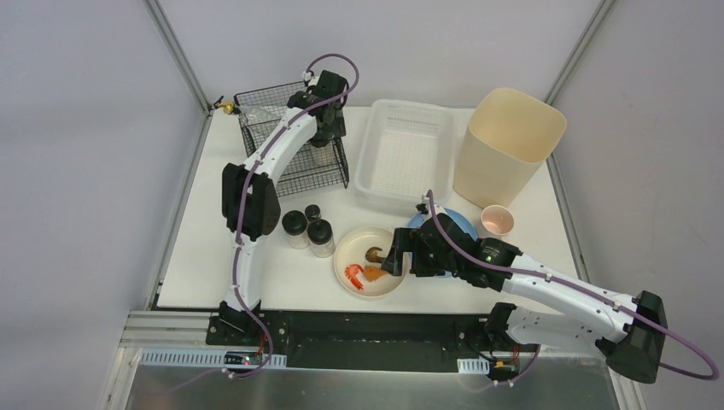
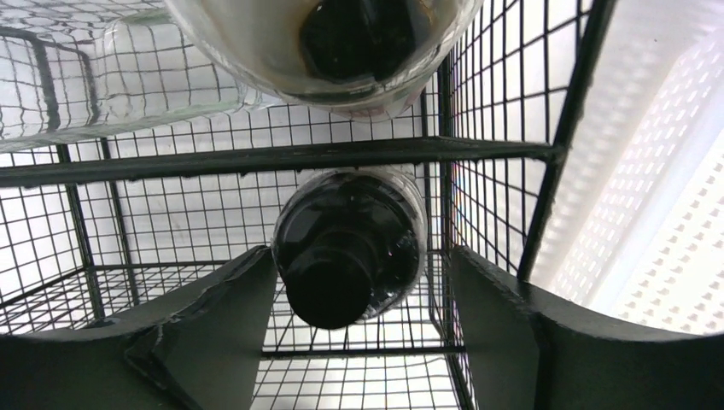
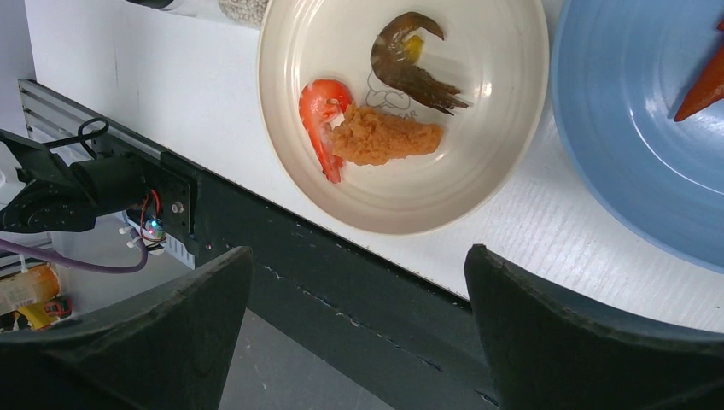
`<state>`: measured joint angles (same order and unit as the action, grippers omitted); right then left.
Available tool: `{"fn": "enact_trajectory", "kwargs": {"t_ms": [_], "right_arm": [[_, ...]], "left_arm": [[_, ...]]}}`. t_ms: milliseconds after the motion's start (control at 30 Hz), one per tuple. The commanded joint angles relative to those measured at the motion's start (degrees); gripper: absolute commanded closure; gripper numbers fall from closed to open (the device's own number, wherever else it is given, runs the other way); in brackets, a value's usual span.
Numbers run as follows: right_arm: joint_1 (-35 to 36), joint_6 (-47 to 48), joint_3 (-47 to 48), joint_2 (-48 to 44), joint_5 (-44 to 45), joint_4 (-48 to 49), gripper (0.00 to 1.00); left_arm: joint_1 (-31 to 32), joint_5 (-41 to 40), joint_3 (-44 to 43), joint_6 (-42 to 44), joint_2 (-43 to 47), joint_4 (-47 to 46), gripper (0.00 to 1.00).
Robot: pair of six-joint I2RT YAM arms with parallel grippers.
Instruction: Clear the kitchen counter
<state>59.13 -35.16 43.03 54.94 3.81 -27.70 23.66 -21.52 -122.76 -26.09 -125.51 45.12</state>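
The kitchen counter (image 1: pixel 213 269) holds a cream bowl (image 1: pixel 376 234) near its front edge. In the bowl (image 3: pixel 504 77) lie a red shrimp (image 3: pixel 318 111), a fried orange piece (image 3: pixel 384 137) and a brown piece (image 3: pixel 410 60). My right gripper (image 1: pixel 395 261) hovers over the bowl's near-right side, its jaws (image 3: pixel 356 256) wide open and empty. My left gripper (image 1: pixel 323 141) reaches down into the black wire basket (image 1: pixel 290 175). A black-lidded jar (image 2: pixel 350 248) stands between its open fingers, with a gap on the right side.
Three black-lidded jars (image 1: pixel 294 228) (image 1: pixel 321 237) (image 1: pixel 312 212) stand left of the bowl. A blue plate (image 1: pixel 457 224) with an orange item (image 3: pixel 704 85) and a pink cup (image 1: pixel 497 220) sit on the right. Behind are a white slotted basket (image 1: pixel 367 149) and a beige bin (image 1: pixel 508 145).
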Motion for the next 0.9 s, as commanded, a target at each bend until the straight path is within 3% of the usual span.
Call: {"fn": "enact_trajectory", "kwargs": {"t_ms": [0, 200, 567, 733, 867], "right_arm": [[0.35, -0.22, 1.16, 0.42, 0.4, 0.9, 0.01], [0.34, 0.21, 2.1, 0.8, 0.68, 0.4, 0.01], [0.33, 0.87, 2.56, 1.99, 0.47, 1.58, 0.01], [0.37, 1.21, 2.33, 2.33, 0.13, 2.62, 0.01], [0.33, 1.56, 2.24, 2.46, -0.18, 3.23, 0.01]], "left_arm": [[0.96, 1.7, 0.99, 2.34, 6.1, -0.76, 0.22], [0.99, 3.83, 0.02, 3.77, 10.7, 1.53, 0.17], [-0.09, 3.93, -1.4, 5.44, 22.72, 8.52, 0.17], [-5.87, 10.04, 1.34, 2.26, 28.4, 9.47, 0.18], [-8.86, 7.7, 3.39, 2.26, 31.94, 9.52, 0.18]]}}
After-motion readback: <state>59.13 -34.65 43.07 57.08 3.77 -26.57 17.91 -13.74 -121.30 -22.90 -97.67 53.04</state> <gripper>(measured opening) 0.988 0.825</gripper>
